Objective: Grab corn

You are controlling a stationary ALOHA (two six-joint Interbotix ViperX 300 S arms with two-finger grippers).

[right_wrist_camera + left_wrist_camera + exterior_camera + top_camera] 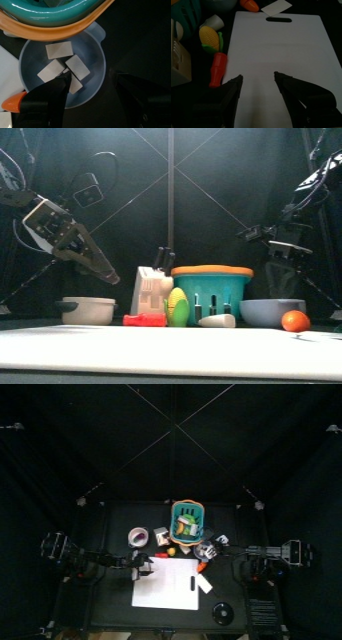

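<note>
Corn (210,38) stands off the left tool's (256,86) wide-spread jaws, beside the white cutting board (278,60), long axis upright. Right tool (90,92), spread wide, hangs over a blue bowl (97,52).

top camera high overhead, straight down; front camera level at table (160,353) edge, close; both share teal basket (189,521).

Corn (210,38) glossy yellow plastic, beside smooth matt white plastic cutting board (284,60) under the left gripper (258,82); shiny blue-grey bowl (90,45) below the right gripper (93,82), matt black jaws.
</note>
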